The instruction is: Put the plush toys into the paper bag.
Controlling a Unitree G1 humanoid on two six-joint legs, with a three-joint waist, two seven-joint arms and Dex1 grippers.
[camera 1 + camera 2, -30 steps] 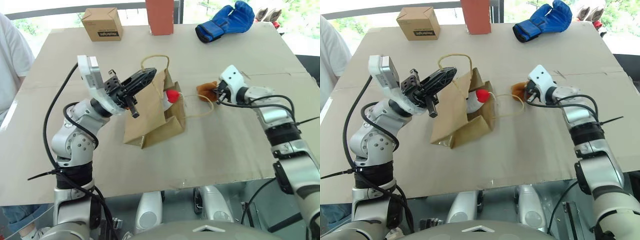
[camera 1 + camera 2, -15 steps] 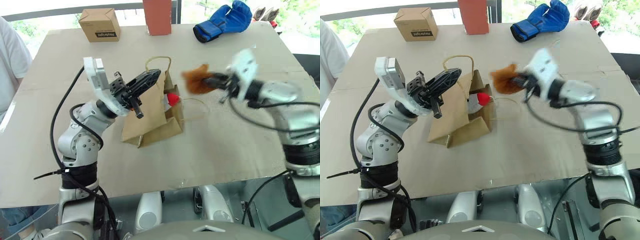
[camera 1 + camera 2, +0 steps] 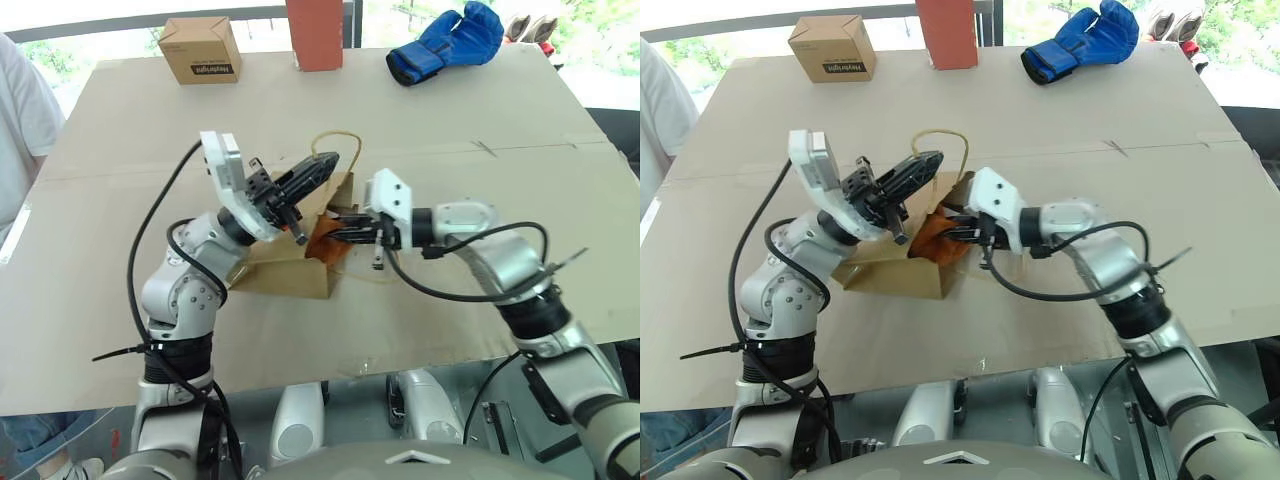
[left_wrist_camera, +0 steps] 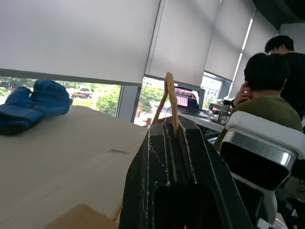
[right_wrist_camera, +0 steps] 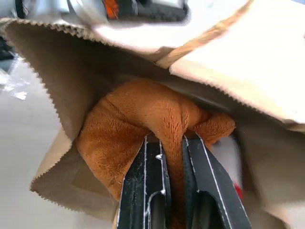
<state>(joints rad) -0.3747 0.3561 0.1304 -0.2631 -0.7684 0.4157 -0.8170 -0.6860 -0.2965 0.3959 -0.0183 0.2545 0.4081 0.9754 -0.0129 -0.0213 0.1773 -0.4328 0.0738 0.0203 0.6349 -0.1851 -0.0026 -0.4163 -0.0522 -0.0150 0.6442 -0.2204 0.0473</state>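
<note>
The paper bag (image 3: 283, 272) lies on the table with its mouth turned toward my right arm. My left gripper (image 3: 327, 164) is shut on one of its loop handles (image 4: 169, 95) and holds that side of the mouth up. My right gripper (image 5: 164, 141) is shut on the fuzzy brown plush toy (image 5: 138, 119), which sits inside the bag's mouth (image 3: 322, 240). Behind the brown toy, deeper in the bag, a white and red patch (image 5: 232, 161) looks like the other plush toy, mostly hidden.
At the table's far edge stand a small printed cardboard box (image 3: 203, 48) and an upright red-brown box (image 3: 317, 30), with a blue boxing glove (image 3: 450, 42) to their right. A person's white sleeve (image 3: 18, 110) is at the left edge. One person sits and another stands beyond the table.
My right gripper lifted the brown toy from the table on the right and carried it left into the bag's mouth. The left gripper stayed shut on the handle, shifting slightly right.
</note>
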